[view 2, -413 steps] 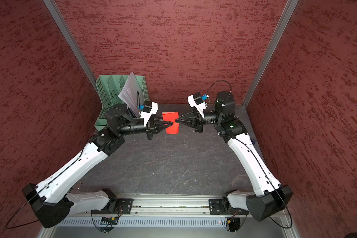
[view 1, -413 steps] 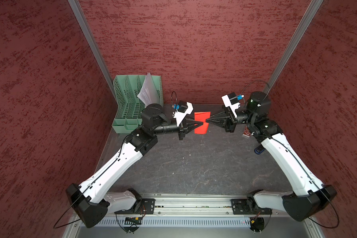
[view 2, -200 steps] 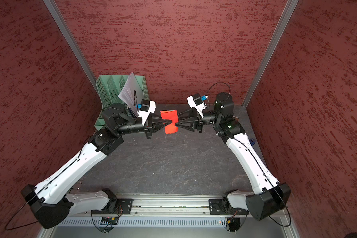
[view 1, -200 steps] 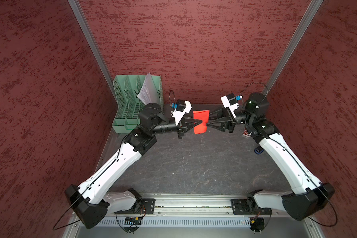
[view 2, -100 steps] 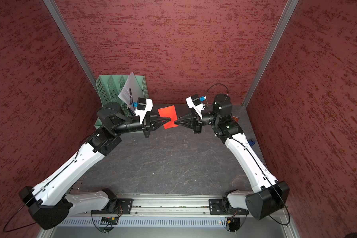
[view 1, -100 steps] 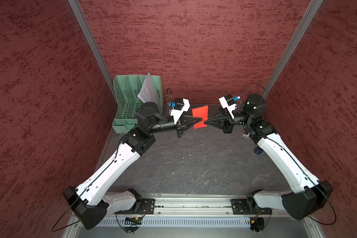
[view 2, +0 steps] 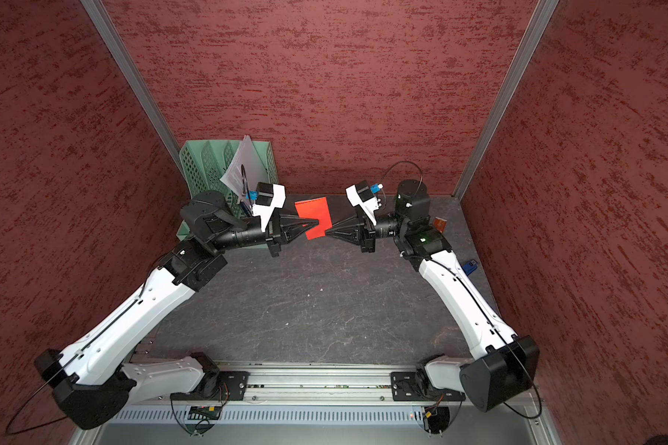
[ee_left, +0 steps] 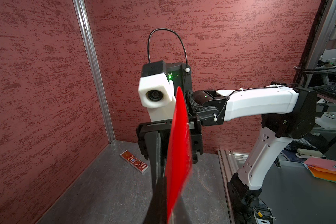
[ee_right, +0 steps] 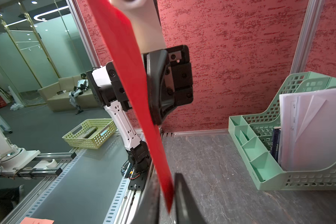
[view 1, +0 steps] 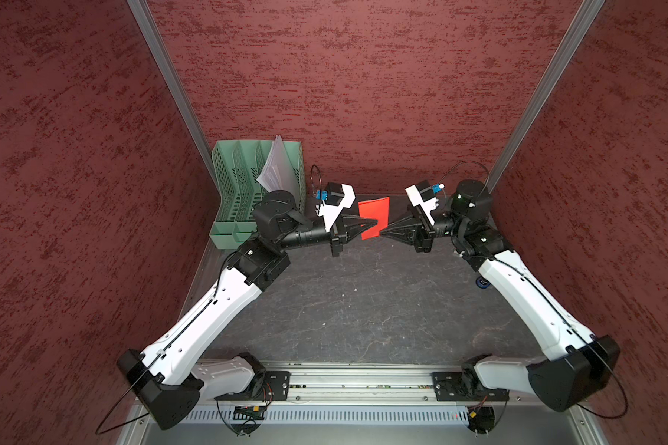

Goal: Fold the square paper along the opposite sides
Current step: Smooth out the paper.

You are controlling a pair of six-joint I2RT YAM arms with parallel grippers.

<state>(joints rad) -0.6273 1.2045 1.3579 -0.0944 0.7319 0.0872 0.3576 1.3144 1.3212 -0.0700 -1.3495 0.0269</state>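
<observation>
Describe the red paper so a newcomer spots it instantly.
Start at the green file rack in the back corner; beside it the left gripper and right gripper nearly meet above the table. The left one pinches the red paper sheet in the air: bright red, unlike the rack's white papers or the printed card lying flat.

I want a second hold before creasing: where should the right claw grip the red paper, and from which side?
The square paper hangs in the air, pinched at one side by the left claw. Probably grip the opposite free edge near its lower corner, coming from the right arm's side, edge-on, one finger per face; the right claw is lined up there.
</observation>
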